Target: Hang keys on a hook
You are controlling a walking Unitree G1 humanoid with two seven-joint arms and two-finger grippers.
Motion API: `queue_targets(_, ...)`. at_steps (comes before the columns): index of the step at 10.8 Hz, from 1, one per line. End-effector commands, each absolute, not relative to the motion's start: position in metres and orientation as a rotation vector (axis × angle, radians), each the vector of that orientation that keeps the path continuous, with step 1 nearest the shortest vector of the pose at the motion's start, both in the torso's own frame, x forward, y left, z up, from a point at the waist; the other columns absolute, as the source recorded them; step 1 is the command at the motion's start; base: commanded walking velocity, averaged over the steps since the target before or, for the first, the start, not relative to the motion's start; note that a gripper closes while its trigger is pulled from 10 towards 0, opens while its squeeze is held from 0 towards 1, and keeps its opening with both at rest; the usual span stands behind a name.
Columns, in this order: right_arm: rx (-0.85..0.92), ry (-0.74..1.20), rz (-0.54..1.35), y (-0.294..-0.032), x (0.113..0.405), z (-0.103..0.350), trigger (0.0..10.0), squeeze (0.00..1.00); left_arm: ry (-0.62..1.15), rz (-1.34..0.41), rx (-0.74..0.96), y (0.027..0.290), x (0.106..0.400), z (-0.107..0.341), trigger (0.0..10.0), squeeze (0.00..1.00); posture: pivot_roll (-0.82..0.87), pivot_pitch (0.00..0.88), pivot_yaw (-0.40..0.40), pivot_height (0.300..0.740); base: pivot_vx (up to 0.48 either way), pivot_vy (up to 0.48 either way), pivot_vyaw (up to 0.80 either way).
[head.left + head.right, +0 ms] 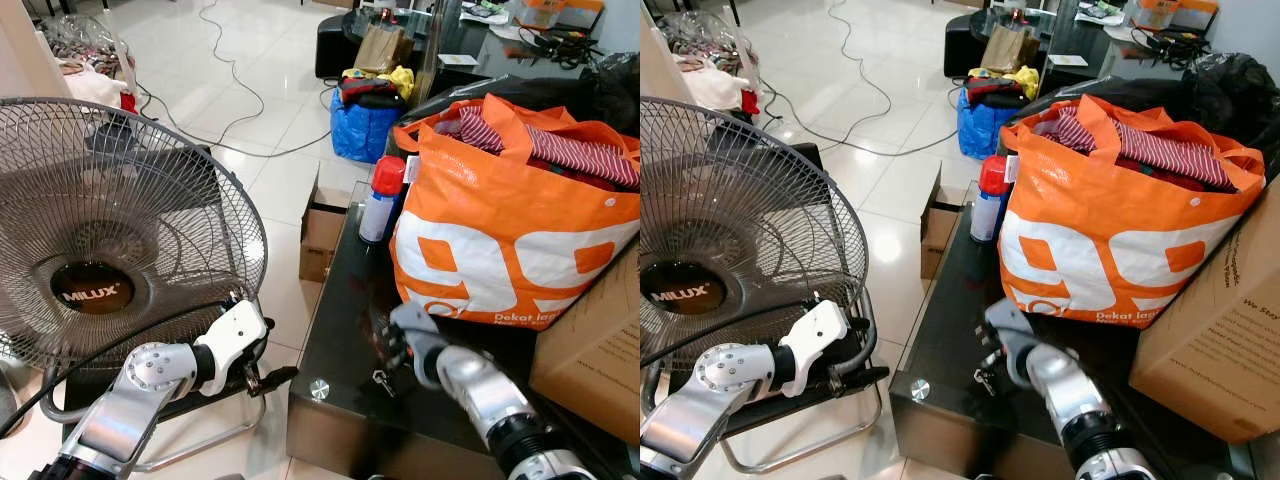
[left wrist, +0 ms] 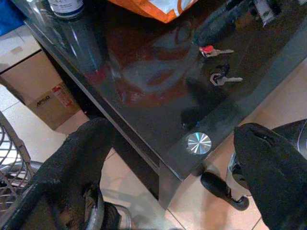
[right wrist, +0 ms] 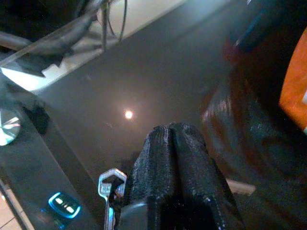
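Dark glass table [image 1: 340, 330]: right gripper [image 1: 385, 345], fingers pressed together, empty, above the keys [image 1: 383, 380] (lying flat); next, pick them up.

Bright daylight glares off the floor tiles [image 1: 240, 120]; the right wrist view is dim and blurred.

Bare dark table [image 1: 340, 320] surface lies open at lower centre of the head view. An orange bag [image 1: 510, 230] and spray can [image 1: 382, 200] crowd upper right; a fan [image 1: 110, 240] blocks the left.
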State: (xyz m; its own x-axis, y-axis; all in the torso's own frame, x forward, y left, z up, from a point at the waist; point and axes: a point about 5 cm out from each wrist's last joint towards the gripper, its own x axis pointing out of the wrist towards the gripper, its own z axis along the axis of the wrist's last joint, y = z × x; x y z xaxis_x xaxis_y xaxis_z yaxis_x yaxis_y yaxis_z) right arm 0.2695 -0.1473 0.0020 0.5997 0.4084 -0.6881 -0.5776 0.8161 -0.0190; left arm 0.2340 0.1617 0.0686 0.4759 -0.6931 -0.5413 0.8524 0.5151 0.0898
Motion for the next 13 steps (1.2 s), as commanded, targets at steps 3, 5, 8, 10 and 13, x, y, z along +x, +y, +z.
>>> queue_targets(3,-0.203,0.800,0.576,-0.161,0.253,0.000,10.0,1.00,0.472,-0.972,0.374,0.159,0.236,0.070,10.0,0.00,-0.07,0.000,-0.073,0.740,0.000,0.000,0.00)
queue_targets(5,-0.210,0.840,0.566,-0.161,0.235,-0.006,10.0,1.00,0.471,-0.975,0.373,0.157,0.237,0.069,10.0,0.00,-0.08,0.000,-0.069,0.740,0.000,0.000,0.00)
queue_targets(8,-0.216,0.860,0.554,-0.154,0.230,-0.007,10.0,1.00,0.470,-0.979,0.378,0.157,0.238,0.069,10.0,0.00,-0.08,0.000,-0.068,0.740,0.000,0.000,0.00)
queue_targets(10,-0.166,0.882,0.459,-0.153,0.232,-0.012,10.0,0.00,0.470,-0.978,0.377,0.157,0.238,0.069,10.0,0.00,-0.08,0.000,-0.071,0.740,0.000,0.000,0.00)
queue_targets(13,0.040,0.914,0.306,-0.145,0.232,-0.014,10.0,0.00,0.471,-0.975,0.375,0.157,0.237,0.069,10.0,0.00,-0.08,0.000,-0.074,0.740,0.000,0.000,0.00)
